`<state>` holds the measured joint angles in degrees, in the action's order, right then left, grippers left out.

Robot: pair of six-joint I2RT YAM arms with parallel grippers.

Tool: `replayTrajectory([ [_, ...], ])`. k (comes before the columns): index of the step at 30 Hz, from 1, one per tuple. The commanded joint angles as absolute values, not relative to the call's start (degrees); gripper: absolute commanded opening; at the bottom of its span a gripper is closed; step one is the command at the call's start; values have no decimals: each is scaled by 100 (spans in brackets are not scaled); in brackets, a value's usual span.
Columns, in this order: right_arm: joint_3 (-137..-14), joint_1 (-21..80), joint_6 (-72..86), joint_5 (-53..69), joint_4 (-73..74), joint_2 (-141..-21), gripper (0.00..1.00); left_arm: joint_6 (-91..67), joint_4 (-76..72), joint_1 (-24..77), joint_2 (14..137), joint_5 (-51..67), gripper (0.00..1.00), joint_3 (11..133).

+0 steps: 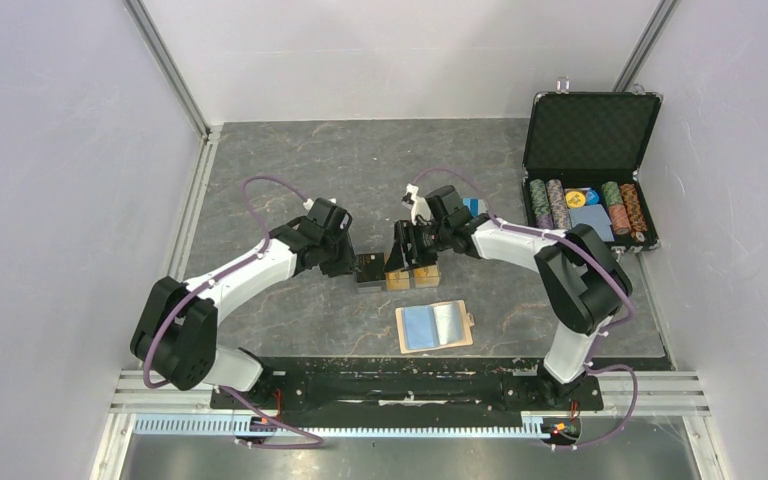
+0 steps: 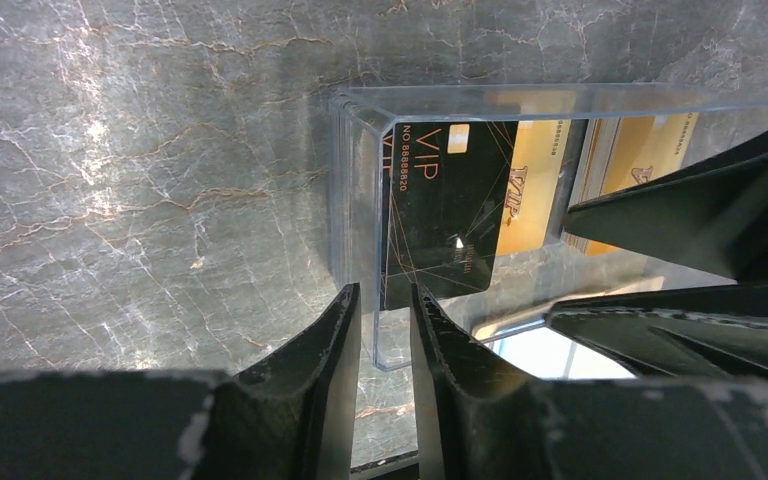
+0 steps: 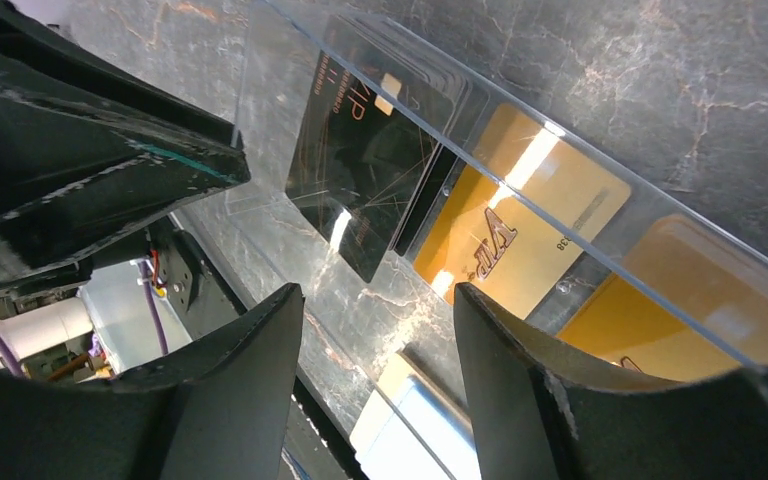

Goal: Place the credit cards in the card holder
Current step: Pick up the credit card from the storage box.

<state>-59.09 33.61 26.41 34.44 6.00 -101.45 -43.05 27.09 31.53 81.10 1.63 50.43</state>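
Closest in, the card holder (image 1: 434, 326) lies open, blue lining up, by the near edge of the table (image 1: 290, 160), between the two arm bases; just beyond it, toward the far edge, the credit cards (image 1: 397, 273) stand in a clear stand (image 2: 560, 98) whose long axis runs left to right; the black card (image 2: 450, 210) sits at its left end, the gold cards (image 3: 520, 235) to the right. The left gripper (image 2: 383, 300) is nearer the black card, jaws narrowly parted astride the stand's end wall; whether they pinch it I cannot tell. The right gripper (image 3: 375, 300) hangs part open over the stand, holding nothing. Glare and the clear walls blur the cards' edges. A chip case (image 1: 590, 170) stands open at the far right corner.
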Motion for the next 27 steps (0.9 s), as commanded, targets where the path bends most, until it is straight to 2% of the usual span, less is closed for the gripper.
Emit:
replayTrajectory([
  [1,-6191,3512,2667,3253,448,-10356,59,-4249,2591,3190,7970,102,30,5091],
  [9,-6431,3724,2686,3048,534,-10701,59,-3764,3083,3532,7979,-466,24,5640],
  [19,-6398,3738,2676,2922,536,-10773,60,-3442,3271,3735,8860,-716,6,6104],
  [27,-6355,3738,2700,2931,412,-10862,58,-3347,3358,3736,9599,-729,2,6227],
])
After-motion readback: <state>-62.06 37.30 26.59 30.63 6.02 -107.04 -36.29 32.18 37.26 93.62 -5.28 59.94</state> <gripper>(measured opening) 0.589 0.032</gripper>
